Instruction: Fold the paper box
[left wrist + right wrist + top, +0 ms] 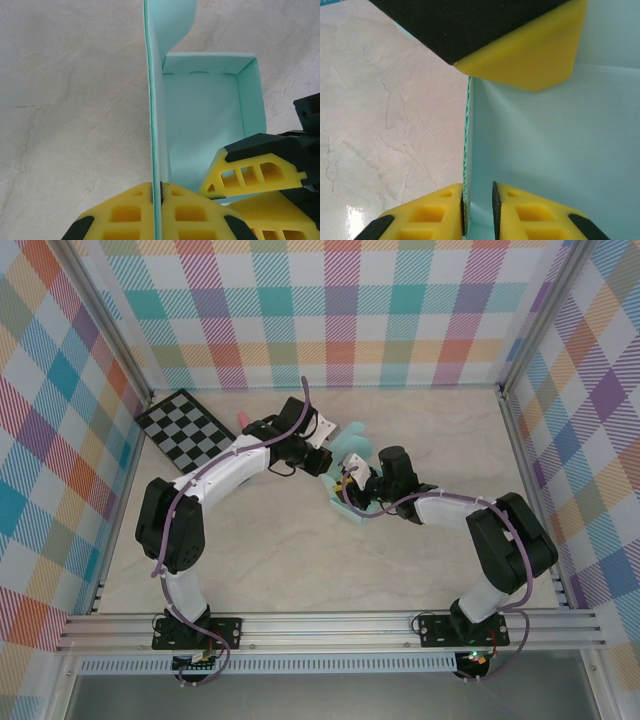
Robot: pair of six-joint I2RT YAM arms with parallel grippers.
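Plaid walls (340, 310), marble tabletop (300, 570) — evenly lit

Overhead view looking down, wrist views close-up (all share paper box (200, 115))

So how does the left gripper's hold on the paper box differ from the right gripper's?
The left gripper is shut on an upright wall of the paper box, both pads against the card; the right gripper only straddles a wall, a gap beside one pad. The left gripper sits farther from the arm bases than the right gripper. Both have yellow fingers.
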